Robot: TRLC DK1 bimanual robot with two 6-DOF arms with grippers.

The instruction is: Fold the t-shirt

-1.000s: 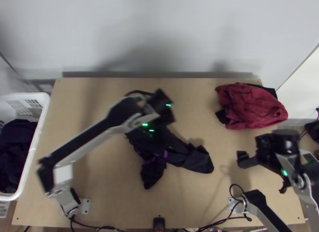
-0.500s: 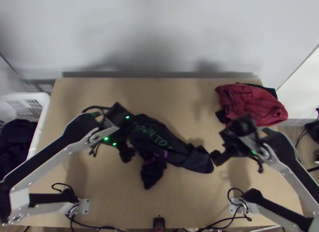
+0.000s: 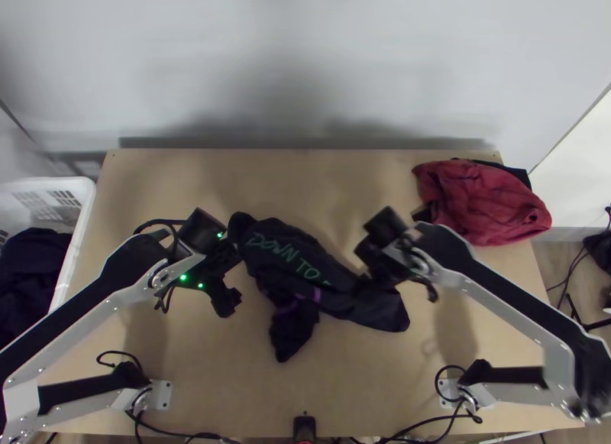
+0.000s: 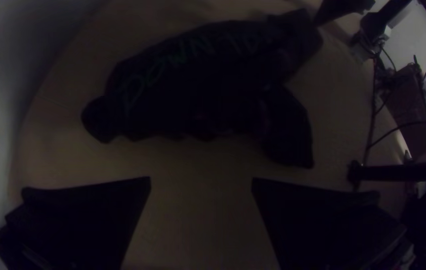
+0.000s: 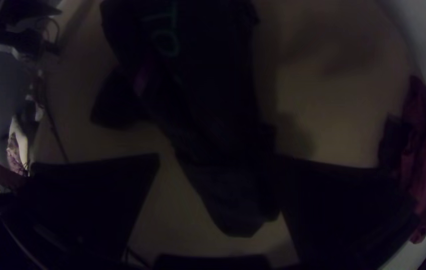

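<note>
The dark t-shirt point(image 3: 286, 249) lies bunched in a long slanting heap mid-table, green lettering facing up, a purple strip and one loose part pointing to the near edge. My left gripper point(image 3: 229, 274) is at the heap's left end; in the left wrist view, the left gripper point(image 4: 201, 181) stands open, with the shirt point(image 4: 197, 90) beyond its fingers. Over the shirt's right part is my right gripper point(image 3: 374, 270). The right wrist view has the right gripper point(image 5: 218, 160) open, the shirt point(image 5: 207, 100) running below and between its fingers, partly hidden by one.
A red cloth point(image 3: 481, 203) lies heaped over darker cloth at the table's far right. On the left, a white basket point(image 3: 76, 215) holding dark cloth stands beside the table point(image 3: 191, 375). A small black object point(image 3: 304, 429) is at the near edge.
My left gripper has drawn back left from over the shirt, uncovering the lettering. The right gripper has come in from the right side to above the shirt's right part.
</note>
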